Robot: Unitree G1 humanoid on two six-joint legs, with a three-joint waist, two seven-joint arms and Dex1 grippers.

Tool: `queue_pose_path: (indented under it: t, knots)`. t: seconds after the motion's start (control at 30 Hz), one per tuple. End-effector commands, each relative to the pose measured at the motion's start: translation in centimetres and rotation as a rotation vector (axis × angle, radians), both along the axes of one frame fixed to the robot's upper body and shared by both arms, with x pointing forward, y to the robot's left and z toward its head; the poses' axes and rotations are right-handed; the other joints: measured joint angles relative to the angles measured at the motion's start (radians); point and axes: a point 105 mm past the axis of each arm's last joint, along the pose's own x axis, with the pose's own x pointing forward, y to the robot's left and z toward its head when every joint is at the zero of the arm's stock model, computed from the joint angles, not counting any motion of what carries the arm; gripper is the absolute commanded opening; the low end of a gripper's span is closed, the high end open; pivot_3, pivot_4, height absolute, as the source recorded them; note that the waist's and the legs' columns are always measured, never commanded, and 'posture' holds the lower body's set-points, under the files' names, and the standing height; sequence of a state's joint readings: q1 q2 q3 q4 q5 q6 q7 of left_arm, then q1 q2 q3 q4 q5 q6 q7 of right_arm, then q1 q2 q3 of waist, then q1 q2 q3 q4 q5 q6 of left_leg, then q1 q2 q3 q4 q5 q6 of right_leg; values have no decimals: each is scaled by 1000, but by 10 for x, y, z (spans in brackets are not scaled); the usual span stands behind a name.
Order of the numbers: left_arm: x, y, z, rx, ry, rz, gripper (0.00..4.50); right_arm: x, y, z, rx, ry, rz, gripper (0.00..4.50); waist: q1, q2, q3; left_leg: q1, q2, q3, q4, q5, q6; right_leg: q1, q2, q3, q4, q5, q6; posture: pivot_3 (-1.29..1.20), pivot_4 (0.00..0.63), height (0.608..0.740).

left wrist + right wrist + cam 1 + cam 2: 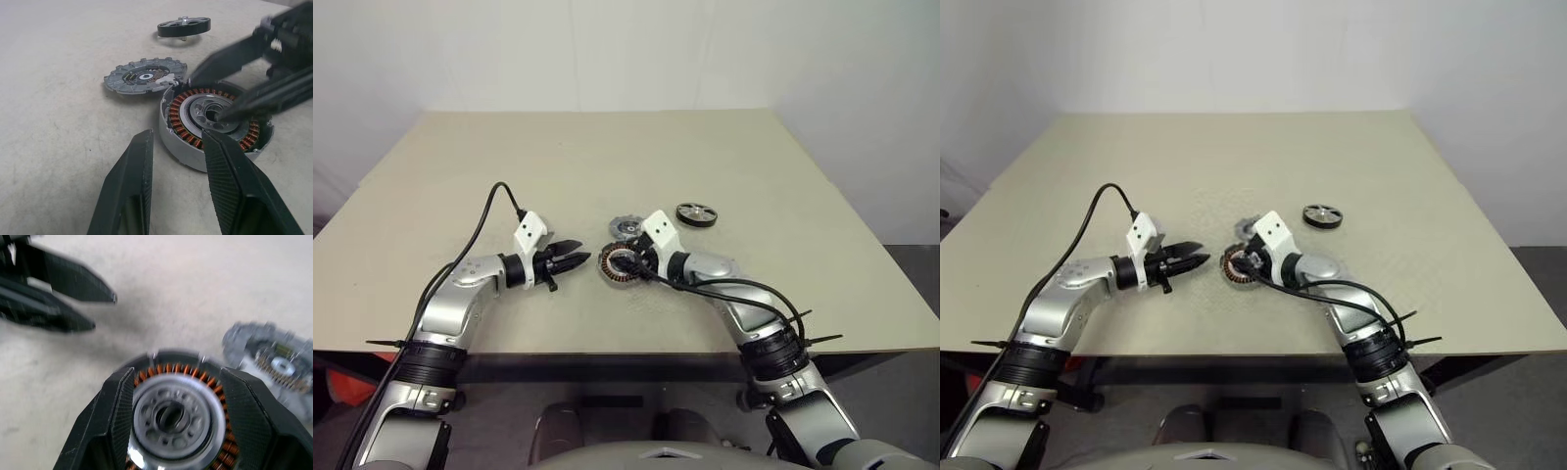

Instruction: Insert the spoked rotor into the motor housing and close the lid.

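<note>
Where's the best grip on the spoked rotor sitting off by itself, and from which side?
Probably across its dark outer rim, from above. The spoked rotor lies flat on the table, apart from the lid and motor housing, so its edge is free all round. The spokes look too thin to pinch. The right gripper is nearer, now at the housing with its fingers apart.

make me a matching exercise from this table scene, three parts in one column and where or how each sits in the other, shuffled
Column 1
1. spoked rotor
2. motor housing
3. lid

Column 2
A. between the fingers of the right claw, windings showing
B. alone on the table, farthest from both claws
C. flat on the table just behind the housing, notched edge

Pairs: 1-B, 2-A, 3-C
</note>
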State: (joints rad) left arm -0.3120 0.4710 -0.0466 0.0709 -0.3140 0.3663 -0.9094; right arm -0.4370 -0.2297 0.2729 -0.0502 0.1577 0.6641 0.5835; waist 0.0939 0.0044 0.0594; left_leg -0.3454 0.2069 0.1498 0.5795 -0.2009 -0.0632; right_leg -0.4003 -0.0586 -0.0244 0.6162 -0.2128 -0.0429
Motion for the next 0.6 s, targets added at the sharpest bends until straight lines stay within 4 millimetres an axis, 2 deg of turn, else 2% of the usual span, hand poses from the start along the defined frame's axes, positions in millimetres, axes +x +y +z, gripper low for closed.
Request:
queue_pose_path:
  t: [0.03, 0.1, 0.27, 0.5, 0.6]
  knots:
    - [4, -1, 10, -1, -48, -2, 1657, 6, -4, 20, 44, -52, -24, 2438, 0, 0, 0, 0, 0, 0, 0, 0, 0, 0, 0, 0, 0, 0, 0, 0, 0, 740]
    - [4, -2, 10, -1, -48, 0, 1657, 5, -6, 19, 43, -48, -21, 1940, 0, 0, 0, 0, 0, 0, 0, 0, 0, 0, 0, 0, 0, 0, 0, 0, 0, 740]
    - [5, -1, 9, 4, -49, 6, 1657, 1, -2, 15, 18, -52, 6, 193, 0, 0, 0, 0, 0, 0, 0, 0, 0, 0, 0, 0, 0, 0, 0, 0, 0, 740]
    - [6, 0, 7, 12, -46, 13, 1657, 0, 4, 14, 17, -53, 25, 193, 0, 0, 0, 0, 0, 0, 0, 0, 0, 0, 0, 0, 0, 0, 0, 0, 0, 740]
    - [6, 1, 7, 15, -45, 14, 1657, -1, 4, 0, 6, -2, 16, 193, 0, 0, 0, 0, 0, 0, 0, 0, 0, 0, 0, 0, 0, 0, 0, 0, 0, 740]
